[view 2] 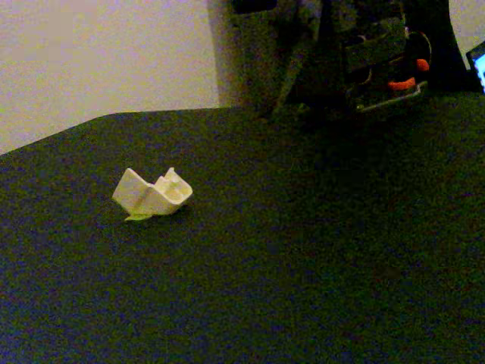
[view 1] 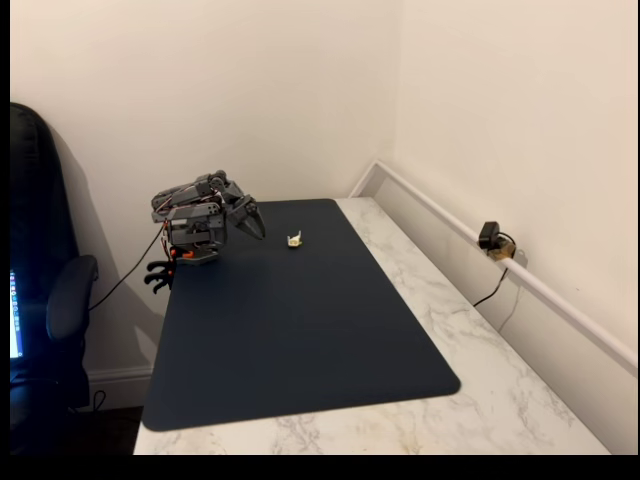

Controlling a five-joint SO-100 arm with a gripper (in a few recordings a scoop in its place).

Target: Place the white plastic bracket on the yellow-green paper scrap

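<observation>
Nearest in a fixed view, bare white marbled table (view 1: 520, 400), then a dark mat (view 1: 300, 330) covering most of it. Toward the mat's far end, the white plastic bracket (view 1: 294, 240), resting on the mat, off-white and folded. In the other fixed view, closer and lower, the same white plastic bracket (view 2: 151, 193) sitting over the yellow-green paper scrap (view 2: 138, 218), with just 1 thin green edge peeking out beneath its near left corner.

Left of the bracket and slightly farther back, the gripper (view 1: 255, 222), raised above the mat's far left corner on a folded grey arm (view 1: 195, 215), tips pointing down and right toward the bracket. Clear gap between claw and bracket, not touching, nothing held. Jaws apparently near together, though too small and dark to say whether spread or closed.

Farther right, a small black camera (view 1: 490, 238) by the wall rail. At the far left edge, a dark chair (view 1: 45, 300).
</observation>
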